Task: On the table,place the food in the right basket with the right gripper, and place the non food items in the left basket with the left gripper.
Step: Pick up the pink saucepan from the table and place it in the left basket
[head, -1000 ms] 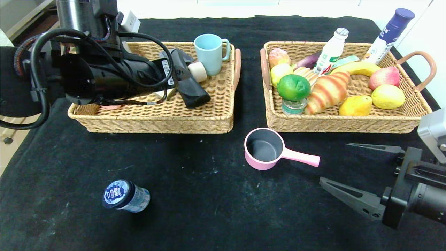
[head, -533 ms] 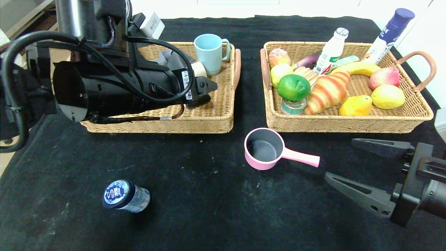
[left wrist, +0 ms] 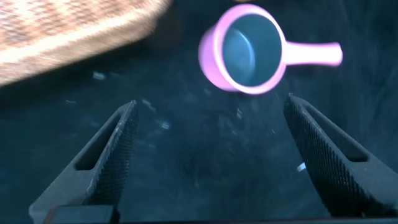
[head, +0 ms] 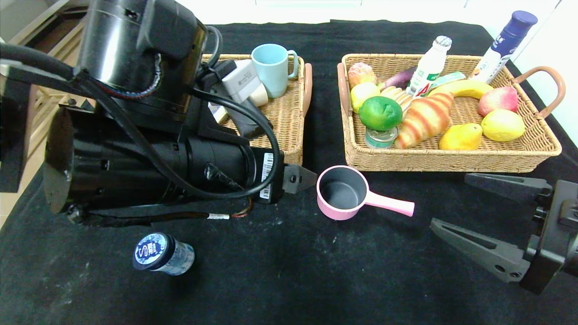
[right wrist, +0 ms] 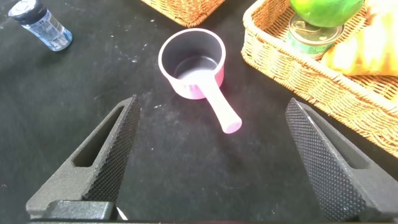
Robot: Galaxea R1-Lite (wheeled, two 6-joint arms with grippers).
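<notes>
My left gripper (left wrist: 211, 155) hangs spread wide and empty over the black table (head: 280, 271), just beside the pink saucepan (head: 342, 192), on the side away from its handle. In my left wrist view the pan (left wrist: 249, 55) sits ahead of my two fingers (left wrist: 115, 152), apart from both, upright with its dark inside showing. Its handle points toward my right gripper (head: 478, 221), which waits near the pan's handle end, low over the table, its jaws also spread wide with nothing in them.

Just behind the pan, to its left, stands the left basket (head: 289, 131), holding a light blue mug (head: 271, 67) and a few other things my arm mostly hides. Behind the pan to its right is the right basket (head: 451, 160), filled with a croissant (head: 424, 118), a green fruit (head: 380, 112), a banana (head: 460, 88), a tin (head: 380, 136) and a white bottle (head: 428, 67). Well apart from the pan, to its left and nearer to me, a small blue-capped bottle (head: 162, 256) lies on the table.
</notes>
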